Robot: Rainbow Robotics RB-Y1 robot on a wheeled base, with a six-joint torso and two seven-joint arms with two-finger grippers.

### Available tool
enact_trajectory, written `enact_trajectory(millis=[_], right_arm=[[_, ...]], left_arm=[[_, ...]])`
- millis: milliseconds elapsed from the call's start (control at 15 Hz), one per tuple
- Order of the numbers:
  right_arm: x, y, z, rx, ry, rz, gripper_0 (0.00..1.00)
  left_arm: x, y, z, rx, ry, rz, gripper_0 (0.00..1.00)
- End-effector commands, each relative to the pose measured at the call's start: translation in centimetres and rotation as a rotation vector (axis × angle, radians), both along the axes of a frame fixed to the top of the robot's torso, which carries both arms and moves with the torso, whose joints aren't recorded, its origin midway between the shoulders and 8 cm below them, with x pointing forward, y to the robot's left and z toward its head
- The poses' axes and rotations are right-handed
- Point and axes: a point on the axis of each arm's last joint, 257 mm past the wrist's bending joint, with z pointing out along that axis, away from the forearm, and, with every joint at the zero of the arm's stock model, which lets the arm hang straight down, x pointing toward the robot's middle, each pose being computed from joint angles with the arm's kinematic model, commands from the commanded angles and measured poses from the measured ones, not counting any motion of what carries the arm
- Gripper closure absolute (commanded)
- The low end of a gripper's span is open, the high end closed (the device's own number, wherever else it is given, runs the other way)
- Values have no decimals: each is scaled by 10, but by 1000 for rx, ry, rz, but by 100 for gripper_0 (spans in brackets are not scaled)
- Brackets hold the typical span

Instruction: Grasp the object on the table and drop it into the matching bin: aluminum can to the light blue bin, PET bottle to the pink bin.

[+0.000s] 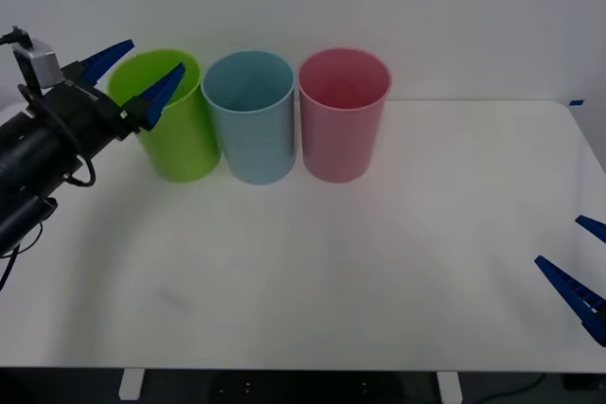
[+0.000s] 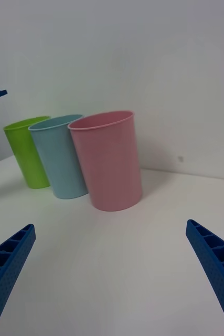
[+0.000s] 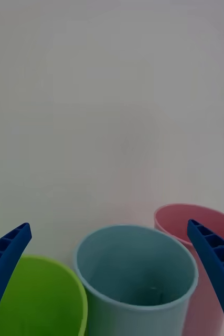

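The aluminum can is out of view. On the white table [image 1: 331, 272] the light blue bin [image 1: 254, 144] [image 2: 59, 157] [image 3: 132, 320] stands in the middle of a row at the back. The pink bin [image 1: 341, 139] [image 2: 109, 163] [image 3: 174, 218] touches it on the right. My left gripper [image 1: 157, 54] [image 3: 109, 224] hangs open and holds nothing, raised over the far left of the table, beside the row's left end and above the bins' rims. My right gripper [image 1: 558, 240] [image 2: 110, 224] is open and holds nothing, raised well above the table's right edge.
A lime green bin [image 1: 180, 144] [image 2: 28, 152] [image 3: 33, 299] stands at the left end of the row, right by my left fingers. A plain white wall rises behind the bins. Bare tabletop stretches in front of the bins and to the right.
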Motion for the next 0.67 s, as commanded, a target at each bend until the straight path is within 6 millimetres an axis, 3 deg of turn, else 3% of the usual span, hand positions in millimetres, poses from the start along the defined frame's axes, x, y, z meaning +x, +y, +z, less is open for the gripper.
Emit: enact_trajectory(millis=[67,667], right_arm=[[0,0,0,0,0,0,0],[0,0,0,0,0,0,0]], left_arm=[[-22,25,-13,36,10,23,0],[-91,125,-62,161,116,124,0]])
